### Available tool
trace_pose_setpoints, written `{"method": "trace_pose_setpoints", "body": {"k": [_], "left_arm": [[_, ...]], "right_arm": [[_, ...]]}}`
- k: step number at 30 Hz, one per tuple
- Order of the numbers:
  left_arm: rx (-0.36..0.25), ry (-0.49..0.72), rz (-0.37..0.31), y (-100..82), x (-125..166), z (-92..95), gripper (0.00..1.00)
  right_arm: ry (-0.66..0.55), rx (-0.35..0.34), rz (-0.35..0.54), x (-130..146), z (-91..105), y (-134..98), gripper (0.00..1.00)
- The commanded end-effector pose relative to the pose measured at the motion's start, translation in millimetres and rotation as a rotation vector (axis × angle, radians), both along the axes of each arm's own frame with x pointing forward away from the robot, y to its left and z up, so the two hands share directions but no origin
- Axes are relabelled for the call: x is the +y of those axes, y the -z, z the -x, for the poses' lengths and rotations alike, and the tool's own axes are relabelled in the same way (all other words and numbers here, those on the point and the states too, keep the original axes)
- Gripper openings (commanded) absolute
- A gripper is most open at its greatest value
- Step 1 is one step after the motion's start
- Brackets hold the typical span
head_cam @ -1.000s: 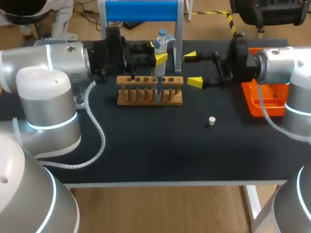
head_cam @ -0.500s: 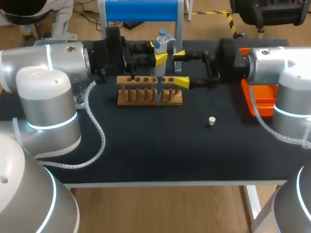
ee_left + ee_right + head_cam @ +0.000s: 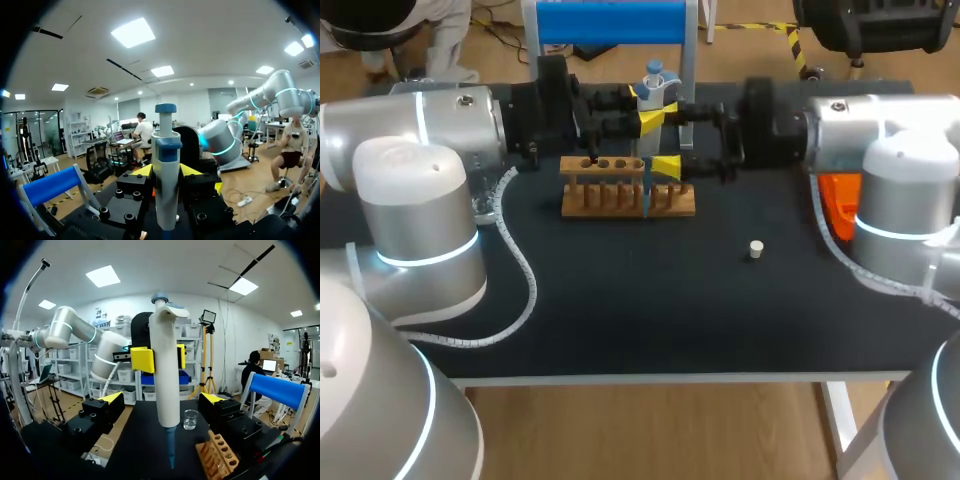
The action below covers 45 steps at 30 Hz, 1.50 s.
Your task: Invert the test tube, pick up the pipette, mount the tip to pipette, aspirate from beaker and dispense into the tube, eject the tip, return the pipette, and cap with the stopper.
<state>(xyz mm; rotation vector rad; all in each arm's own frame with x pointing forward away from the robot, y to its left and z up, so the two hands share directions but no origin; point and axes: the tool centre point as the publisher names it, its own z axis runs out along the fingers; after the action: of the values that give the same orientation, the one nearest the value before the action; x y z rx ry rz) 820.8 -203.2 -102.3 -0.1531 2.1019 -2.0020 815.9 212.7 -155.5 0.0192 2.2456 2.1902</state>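
Nearing the pipette (image 3: 165, 375), right jaws.

Pipette (image 3: 651, 100) over rack (image 3: 620, 195) — stopper (image 3: 756, 249) nearer, right

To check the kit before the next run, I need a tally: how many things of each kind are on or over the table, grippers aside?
pipette: 1
pipette tip: 1
wooden rack: 1
stopper: 1
beaker: 1
orange tray: 1
blue-topped stand: 1
Total: 7
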Motion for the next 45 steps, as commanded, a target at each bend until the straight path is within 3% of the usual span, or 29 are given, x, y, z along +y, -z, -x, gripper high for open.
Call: {"method": "trace_pose_setpoints", "body": {"k": [1,35,36,38,39,41,45], "left_arm": [[-0.001,-0.006,0.002,0.3,-2.3,0.1,0.0],[-0.001,-0.006,0.002,0.3,-2.3,0.1,0.0],[-0.001,-0.006,0.002,0.3,-2.3,0.1,0.0],[-0.001,-0.006,0.002,0.3,-2.3,0.1,0.0],[-0.001,-0.006,0.002,0.3,-2.3,0.1,0.0],[-0.001,-0.006,0.002,0.3,-2.3,0.1,0.0],[-0.001,-0.006,0.002,0.3,-2.3,0.1,0.0]], "right_arm": [[-0.006,-0.002,-0.002,9.2,-9.1,-0.7,1.0],[-0.009,-0.013,-0.001,33.1,-23.8,-4.7,1.0],[-0.008,-0.014,-0.002,33.2,-23.9,-4.8,0.93],[-0.007,-0.014,-0.006,33.3,-24.0,-4.8,0.45],[-0.007,-0.014,-0.006,33.3,-24.0,-4.8,0.36],[-0.005,-0.014,-0.009,33.1,-24.0,-4.7,0.0],[-0.006,-0.014,-0.012,32.4,-23.2,-4.3,0.0]]}}
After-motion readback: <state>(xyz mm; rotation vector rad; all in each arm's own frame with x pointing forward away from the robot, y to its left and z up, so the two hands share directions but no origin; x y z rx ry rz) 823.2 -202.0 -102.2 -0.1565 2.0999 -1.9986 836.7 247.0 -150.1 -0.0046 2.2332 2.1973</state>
